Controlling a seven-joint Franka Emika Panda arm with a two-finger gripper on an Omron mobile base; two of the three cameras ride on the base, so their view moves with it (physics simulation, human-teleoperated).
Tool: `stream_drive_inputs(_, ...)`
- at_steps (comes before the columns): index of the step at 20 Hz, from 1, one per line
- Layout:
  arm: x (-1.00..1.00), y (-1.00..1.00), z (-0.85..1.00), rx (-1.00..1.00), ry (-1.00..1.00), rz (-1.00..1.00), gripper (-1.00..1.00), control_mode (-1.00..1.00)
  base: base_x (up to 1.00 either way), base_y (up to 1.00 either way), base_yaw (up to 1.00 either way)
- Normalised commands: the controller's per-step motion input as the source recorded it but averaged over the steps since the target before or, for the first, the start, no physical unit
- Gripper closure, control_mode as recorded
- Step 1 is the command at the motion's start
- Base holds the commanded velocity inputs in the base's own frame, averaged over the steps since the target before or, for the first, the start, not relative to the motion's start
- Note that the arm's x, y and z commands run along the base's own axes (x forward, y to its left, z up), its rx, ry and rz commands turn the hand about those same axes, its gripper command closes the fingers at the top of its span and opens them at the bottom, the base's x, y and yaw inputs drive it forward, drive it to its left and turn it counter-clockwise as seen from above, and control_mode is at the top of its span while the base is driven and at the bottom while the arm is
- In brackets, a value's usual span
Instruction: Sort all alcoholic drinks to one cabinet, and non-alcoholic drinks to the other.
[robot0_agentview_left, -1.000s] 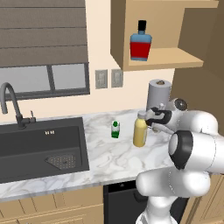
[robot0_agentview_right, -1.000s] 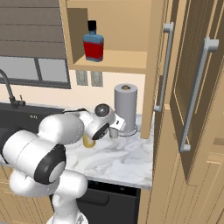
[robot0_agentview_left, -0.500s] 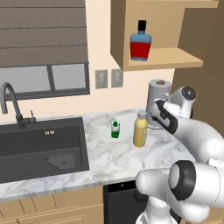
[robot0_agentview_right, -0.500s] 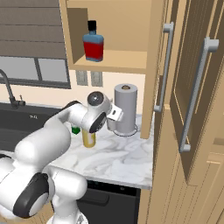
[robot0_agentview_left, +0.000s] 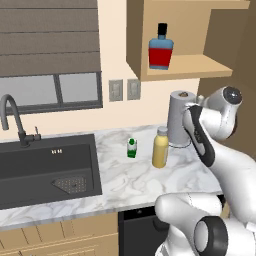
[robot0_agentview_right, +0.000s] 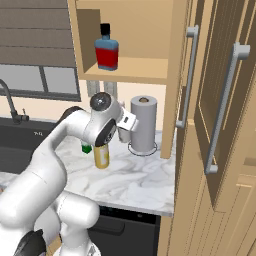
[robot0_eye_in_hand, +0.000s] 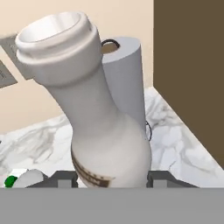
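My gripper (robot0_eye_in_hand: 111, 180) is shut on the slim grey long-necked bottle (robot0_eye_in_hand: 103, 127), which leans to the left between the fingers (robot0_eye_in_hand: 65, 177) in the hand view. The hand (robot0_agentview_right: 125, 120) hovers above the counter beside the paper towel roll. The squat blue bottle with a red label (robot0_agentview_left: 161, 50) (robot0_agentview_right: 106, 50) stands on the shelf of the small box cabinet (robot0_agentview_left: 192, 67) (robot0_agentview_right: 137, 72). On the counter stand the tall yellow bottle (robot0_agentview_left: 160, 147) (robot0_agentview_right: 101, 156) and the small green-and-white carton (robot0_agentview_left: 131, 148) (robot0_agentview_right: 87, 148). The tall pantry unit (robot0_agentview_right: 220, 100) rises at the right.
A grey paper towel roll (robot0_agentview_left: 177, 117) (robot0_agentview_right: 143, 125) (robot0_eye_in_hand: 124, 74) stands at the back of the marble counter (robot0_agentview_left: 125, 180), close to the hand. A black sink (robot0_agentview_left: 45, 170) with a dark faucet (robot0_agentview_left: 12, 117) takes up the left side. The pantry's bar handles (robot0_agentview_right: 187, 80) jut out.
The arm has straightened upward. The hand has risen from counter level to beside the top of the paper towel roll, carrying the grey bottle. The other bottles and the carton stayed put.
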Motion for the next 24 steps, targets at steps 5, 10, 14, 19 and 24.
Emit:
stream_drive_inputs(5,-0.45,0.08,0.60,-0.16,-0.20,0.03,1.00,-1.00,0.00,0.00,0.00)
stream_drive_inputs(10,-0.25,0.10,0.69,-0.24,-0.22,0.04,1.00,-1.00,0.00,0.00,0.00)
stream_drive_inputs(14,-0.11,0.02,0.94,-0.07,-0.06,0.00,1.00,-1.00,0.00,0.00,0.00)
stream_drive_inputs(19,-0.11,0.00,1.00,0.00,0.00,0.00,1.00,-1.00,0.00,0.00,0.00)
stream_drive_inputs(24,-0.01,0.00,0.64,0.03,0.00,0.00,1.00,-1.00,0.00,0.00,0.00)
